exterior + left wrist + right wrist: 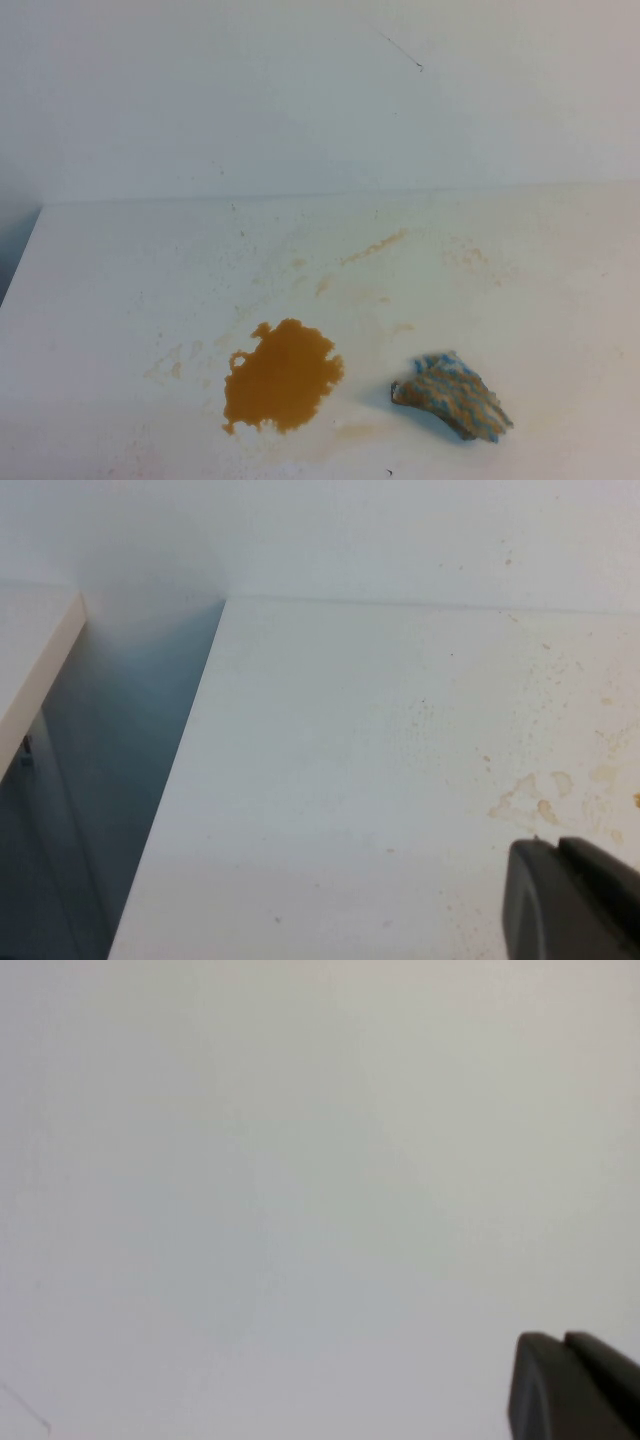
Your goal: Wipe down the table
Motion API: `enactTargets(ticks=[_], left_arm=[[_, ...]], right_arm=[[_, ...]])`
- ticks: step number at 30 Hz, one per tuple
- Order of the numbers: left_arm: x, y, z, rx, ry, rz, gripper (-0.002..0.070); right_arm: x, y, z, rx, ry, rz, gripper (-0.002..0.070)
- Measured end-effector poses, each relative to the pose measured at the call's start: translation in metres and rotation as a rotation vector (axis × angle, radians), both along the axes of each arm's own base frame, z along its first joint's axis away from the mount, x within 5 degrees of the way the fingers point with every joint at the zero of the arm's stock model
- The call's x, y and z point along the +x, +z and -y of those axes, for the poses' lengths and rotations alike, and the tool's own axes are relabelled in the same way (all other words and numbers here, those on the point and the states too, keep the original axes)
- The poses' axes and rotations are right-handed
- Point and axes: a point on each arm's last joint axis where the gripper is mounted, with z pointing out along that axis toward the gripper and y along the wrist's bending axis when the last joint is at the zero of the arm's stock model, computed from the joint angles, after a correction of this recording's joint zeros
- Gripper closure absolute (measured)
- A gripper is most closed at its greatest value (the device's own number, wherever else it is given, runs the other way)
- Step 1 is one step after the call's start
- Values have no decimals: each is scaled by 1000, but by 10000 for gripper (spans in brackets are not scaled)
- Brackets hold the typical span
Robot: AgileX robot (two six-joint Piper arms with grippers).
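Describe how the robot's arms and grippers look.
Neither arm shows in the high view. The left gripper, above the left side of the table, is two matte black, round-cornered fingers meeting at a thin seam. The right gripper, over a plain white surface, looks the same. No cables, markings or arm links are visible.

Black end effectors (matte, seemingly)

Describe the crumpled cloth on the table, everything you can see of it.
The cloth is a crumpled wad, blue and white with brownish stains, seemingly woven. It lies on the table near its front edge, right of the orange spill and apart from it. Nothing grips it: left gripper and right gripper, both shut, are outside the high view.
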Motion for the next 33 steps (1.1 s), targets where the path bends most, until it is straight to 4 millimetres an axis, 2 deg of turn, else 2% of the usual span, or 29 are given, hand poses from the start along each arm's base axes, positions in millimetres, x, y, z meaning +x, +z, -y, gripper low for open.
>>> enactTargets(ticks=[3,5,8,11,16,21,23,28,33], left_arm=[[0,0,0,0,0,0,675],[0,0,0,0,0,0,675],[0,0,0,0,0,0,675],[0,0,0,0,0,0,675],[0,0,0,0,0,0,675],[0,0,0,0,0,0,675],[0,0,0,0,0,0,675],[0,0,0,0,0,0,675],[0,0,0,0,0,0,675]], right_arm=[[-7,31,-1,6,-1,10,673],[-5,48,0,11,-3,-26,673],[11,66,2,38,-3,-149,673],[35,73,5,73,-2,-331,673],[67,75,9,92,2,-537,673],[74,79,6,182,49,-563,673],[78,73,5,179,69,-632,673],[95,47,-6,139,212,-962,673],[122,31,-23,18,507,-1167,673]])
